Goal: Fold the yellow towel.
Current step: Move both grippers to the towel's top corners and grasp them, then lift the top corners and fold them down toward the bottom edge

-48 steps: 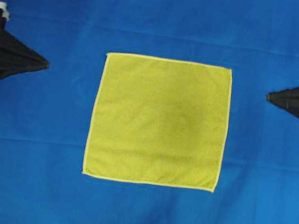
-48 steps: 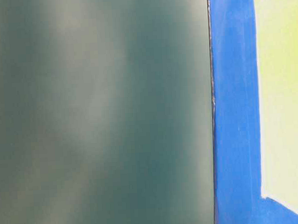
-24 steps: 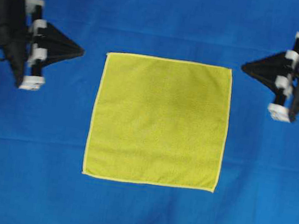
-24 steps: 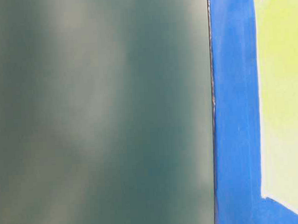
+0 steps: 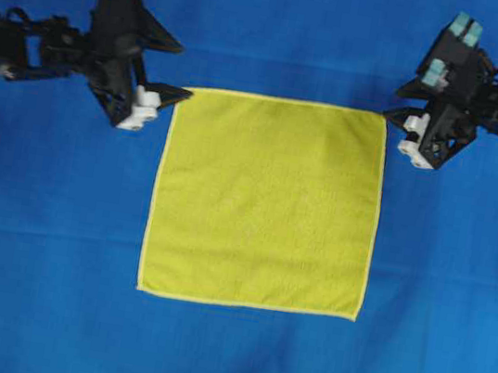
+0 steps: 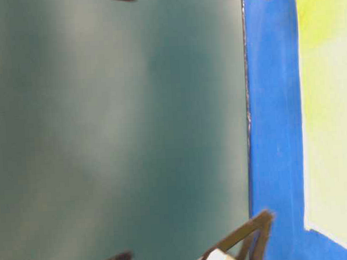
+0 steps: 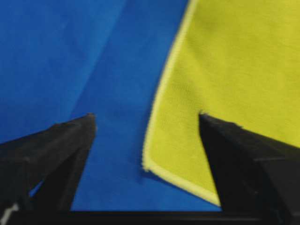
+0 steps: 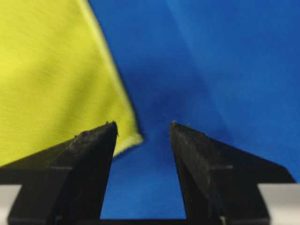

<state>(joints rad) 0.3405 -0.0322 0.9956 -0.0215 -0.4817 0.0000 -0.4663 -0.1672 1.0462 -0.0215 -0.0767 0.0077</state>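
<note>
The large blue background cloth (image 5: pixel 223 361) spreads beneath both arms. On it the square yellow-green microfibre towel (image 5: pixel 265 203) lies flat and unfolded, between the two grippers. The black left gripper (image 5: pixel 168 69) hangs just beside one far corner, jaws spread wide, that corner showing between its fingertips in the wrist view. The black right gripper (image 5: pixel 394 103) hangs at the other far corner, jaws apart, nothing clamped.

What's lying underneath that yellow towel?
The yellow towel lies flat on a large blue cloth, which shows on all four sides of it. Whatever sits below the towel's middle, or beneath the blue cloth itself, is covered and cannot be seen.
</note>
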